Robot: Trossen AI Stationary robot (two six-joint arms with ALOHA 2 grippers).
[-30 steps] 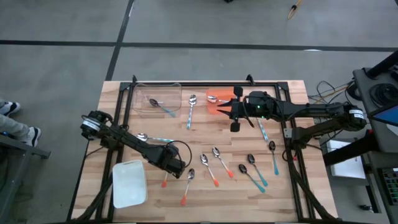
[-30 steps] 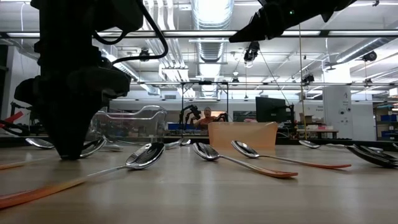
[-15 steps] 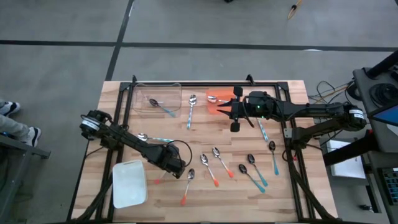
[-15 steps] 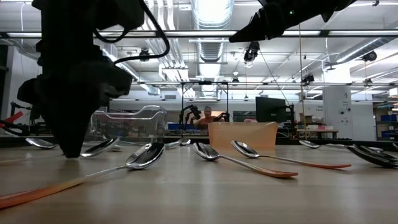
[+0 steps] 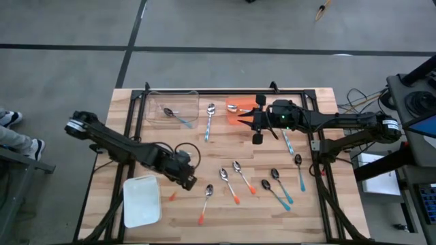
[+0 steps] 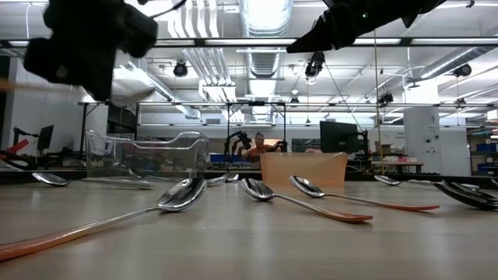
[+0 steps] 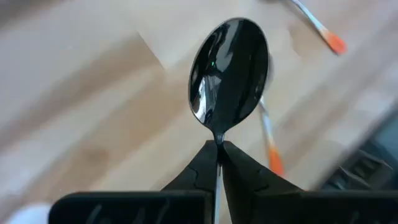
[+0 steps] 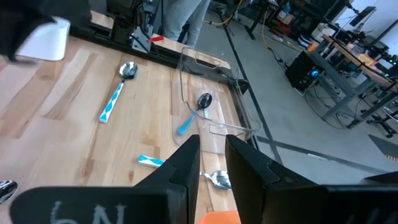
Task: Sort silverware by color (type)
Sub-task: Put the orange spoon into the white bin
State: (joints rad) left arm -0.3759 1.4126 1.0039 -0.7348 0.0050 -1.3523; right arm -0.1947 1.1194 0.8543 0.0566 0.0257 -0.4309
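From above, my left gripper (image 5: 182,177) sits over the near-left part of the wooden table (image 5: 313,211), just beside the white tray (image 5: 142,201); the orange handle of what it carries shows there. My left wrist view supplies this: the fingers (image 7: 200,172) are clenched on the neck of a spoon (image 7: 229,71) whose silver bowl points away from the wrist, its handle hidden between them. The low view shows that same gripper (image 6: 82,54) lifted clear of the tabletop. My right gripper (image 5: 256,126) hangs over the far middle of the table, just beside the orange bin (image 5: 236,113); its fingers (image 8: 186,163) stand slightly apart around nothing. The right wrist view looks into the clear bin (image 8: 208,106), where one blue-handled spoon (image 8: 196,111) lies. The overhead view alone maps the loose silverware: orange-handled spoons (image 5: 227,184) near centre and teal-handled spoons (image 5: 276,192) toward the right.
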